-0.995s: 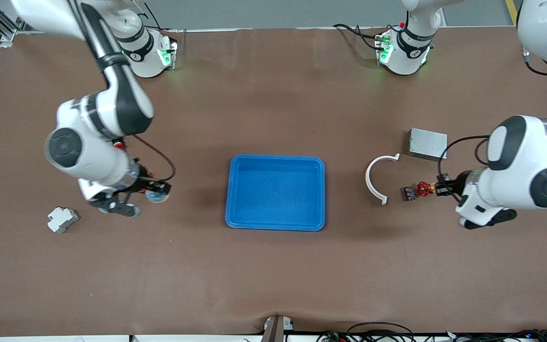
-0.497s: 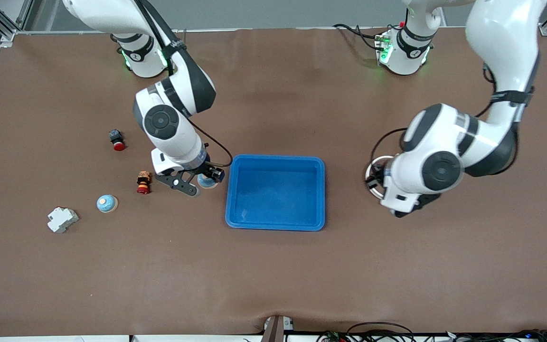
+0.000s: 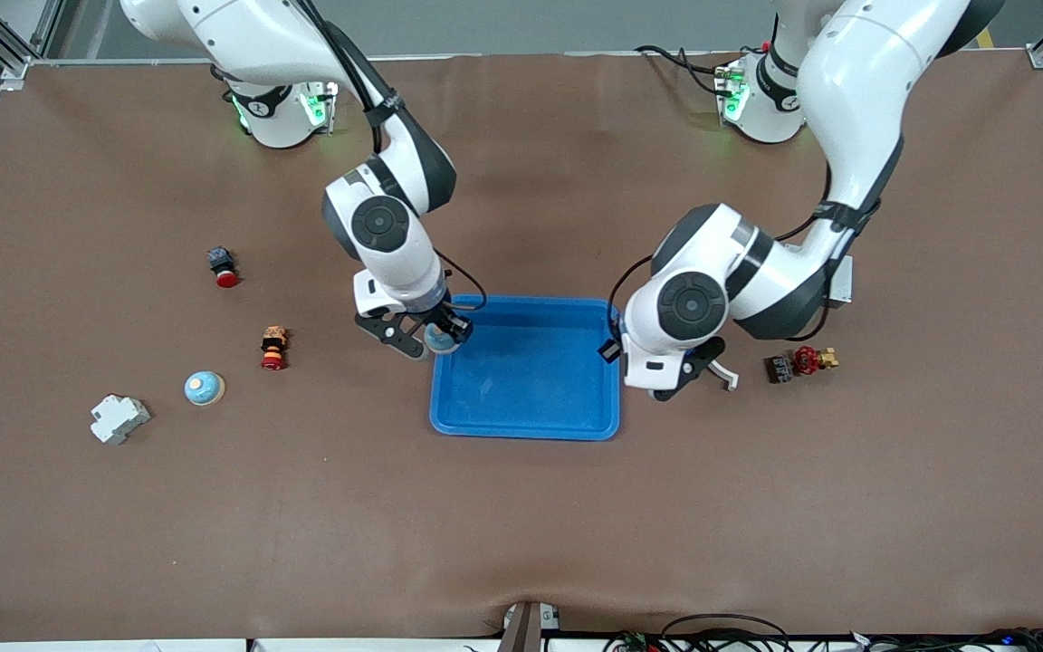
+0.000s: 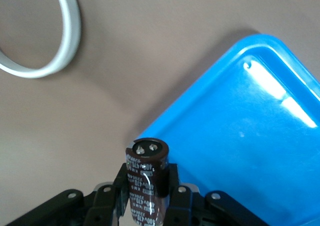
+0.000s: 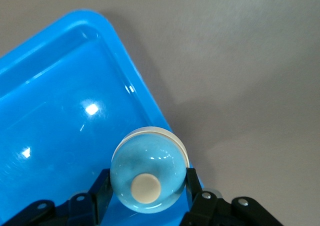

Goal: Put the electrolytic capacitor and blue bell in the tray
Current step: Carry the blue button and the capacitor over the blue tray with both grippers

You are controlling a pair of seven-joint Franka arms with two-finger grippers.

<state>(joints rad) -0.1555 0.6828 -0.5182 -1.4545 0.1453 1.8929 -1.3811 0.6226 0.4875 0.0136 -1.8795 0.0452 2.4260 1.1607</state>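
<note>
- The right hand (image 5: pixel 145 198) is clamped on the pale-blue domed bell with a cream button on top (image 5: pixel 146 173), which sits between its black fingers.
- In the right wrist view the bell hangs straight over the rim of the shallow bright-blue rectangular plastic tray (image 5: pixel 137 93) — part over the tray floor, part over the brown desk (image 5: pixel 240 60).
- The left hand (image 4: pixel 147 198) is closed on the dark-brown cylindrical electrolytic capacitor with white print on its sleeve (image 4: pixel 146 173); its long axis runs out along the fingers, terminal end outward.
- The capacitor tip is over the desk just beside the tray's edge, with the tray's open floor lying ahead of it toward the tray's middle.
- From the front, the right hand (image 3: pixel 435 337) is over the tray's corner at the right arm's end, and the left hand (image 3: pixel 617 349) is at the tray's rim at the left arm's end.
- Judgement: each hand needs only a short move inward over the rim before letting go; the bell looks the closer of the two.
- Hard to see: the left arm's wrist covers its hand in the front view, so the capacitor is not visible there — only the left wrist view shows it.
- A second pale-blue bell (image 3: pixel 204 388) rests on the desk, well apart toward the right arm's end.
</note>
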